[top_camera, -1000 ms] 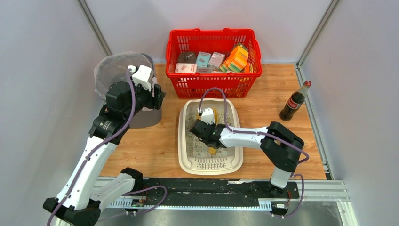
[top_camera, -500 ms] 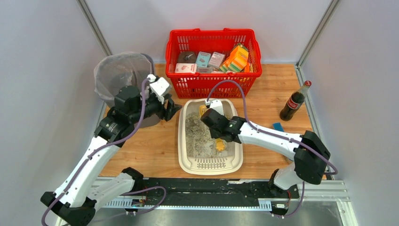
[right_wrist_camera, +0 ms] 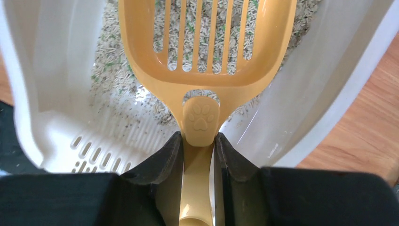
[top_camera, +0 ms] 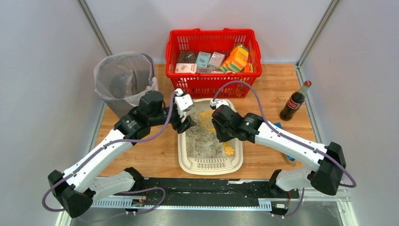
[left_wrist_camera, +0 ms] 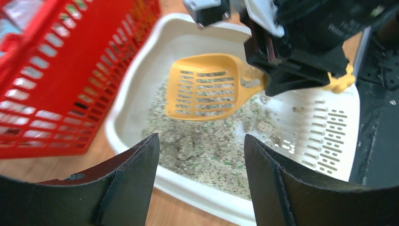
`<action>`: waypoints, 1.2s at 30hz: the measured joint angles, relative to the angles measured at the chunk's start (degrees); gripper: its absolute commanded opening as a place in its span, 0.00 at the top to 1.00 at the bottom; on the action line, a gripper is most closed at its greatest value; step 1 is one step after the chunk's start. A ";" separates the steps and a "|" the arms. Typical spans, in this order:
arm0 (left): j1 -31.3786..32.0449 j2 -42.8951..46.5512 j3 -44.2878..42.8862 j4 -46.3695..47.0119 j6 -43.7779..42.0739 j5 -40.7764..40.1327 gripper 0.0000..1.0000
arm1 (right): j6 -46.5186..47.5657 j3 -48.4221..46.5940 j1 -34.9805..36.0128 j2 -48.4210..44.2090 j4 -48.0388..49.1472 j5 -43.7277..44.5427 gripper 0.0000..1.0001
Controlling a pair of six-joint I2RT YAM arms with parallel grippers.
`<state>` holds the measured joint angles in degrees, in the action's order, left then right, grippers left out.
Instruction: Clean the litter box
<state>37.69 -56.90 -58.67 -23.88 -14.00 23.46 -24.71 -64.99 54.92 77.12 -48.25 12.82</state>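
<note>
1 scoop (right_wrist_camera: 202,92) abv litter box (right_wrist_camera: 42,70), off rims

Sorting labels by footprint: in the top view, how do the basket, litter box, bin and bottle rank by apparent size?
Largest to smallest:
1. basket
2. litter box
3. bin
4. bottle
The arms hide part of the litter box, so its gap to the basket is unsure.

The shallow cream litter box (top_camera: 181,151) lies flat just before the red basket (top_camera: 211,85), holding grey granules, its slotted grate end farthest from it.
</note>
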 measured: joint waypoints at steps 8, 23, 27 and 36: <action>7.02 -7.28 0.00 -1.20 -1.81 0.83 0.22 | 0.66 1.36 0.00 -6.54 -1.95 -5.57 1.00; 13.33 -18.58 -0.55 -2.14 -1.81 1.27 0.25 | 2.08 5.29 0.00 -9.90 -1.70 -8.90 1.00; 13.31 -18.97 -1.09 -2.03 -1.64 1.44 0.28 | 2.05 6.05 0.00 -11.58 -1.25 -8.96 1.00; 13.33 -21.20 -2.03 -1.99 -0.42 3.43 0.31 | 1.73 6.97 -0.26 -13.79 -0.35 -9.70 1.00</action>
<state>51.03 -78.11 -60.71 -25.87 -14.41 26.89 -22.98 -58.02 54.65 63.33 -48.60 3.11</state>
